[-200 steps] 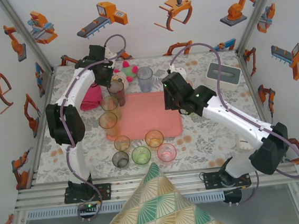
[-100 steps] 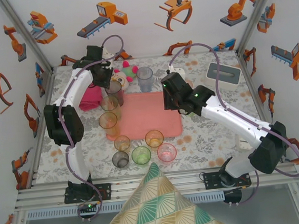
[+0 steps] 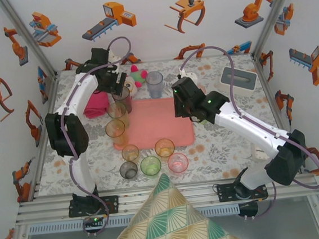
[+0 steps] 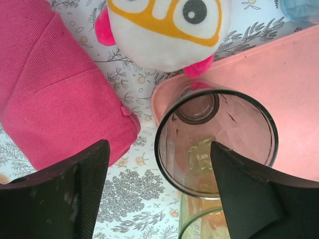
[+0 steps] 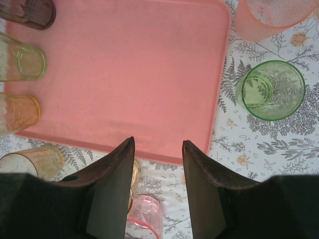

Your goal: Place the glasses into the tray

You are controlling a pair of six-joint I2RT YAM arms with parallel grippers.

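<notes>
Straddling dark glass (image 4: 214, 124) with left gripper (image 4: 159, 147): jaws spread wide, one finger well clear, the other close by the rim, pinching nothing. Stands upright, base just inside far-left corner of tray (image 5: 124, 74), tucked tight there, likely to leave the middle free for the rest. Crowded by towel (image 4: 55, 89) and toy (image 4: 164, 30) just beside, so sideways retreat looks risky; calls for a straight lift away.

Hanging right gripper (image 5: 158, 144) over tray's near edge, fingers part-way apart, nothing between them. Seems poised for the near row, though which glass cannot be told.

Counting what tray holds: dark glass for certain, otherwise bare floor. Yellow-green glass (image 5: 22, 62) and tall amber glass (image 5: 17, 112) at left rim, on it or beside it, cannot tell. Off tray, on table (image 3: 219, 147): blue glass (image 3: 155, 83) beyond far edge; right-side green glass (image 5: 271, 89) and right-side pink glass (image 5: 274, 15) past the right rim; near row of amber glass (image 3: 130, 152), orange glass (image 3: 164, 147), grey glass (image 3: 128, 169), green glass (image 3: 150, 164), pink glass (image 3: 178, 162). Orange glass just beside near rim, others a little further off. Mouths up and empty wherever insides show. Box (image 3: 237, 78) at far right, well apart; contents cannot be told. Judging from that, most of the job not yet done.
</notes>
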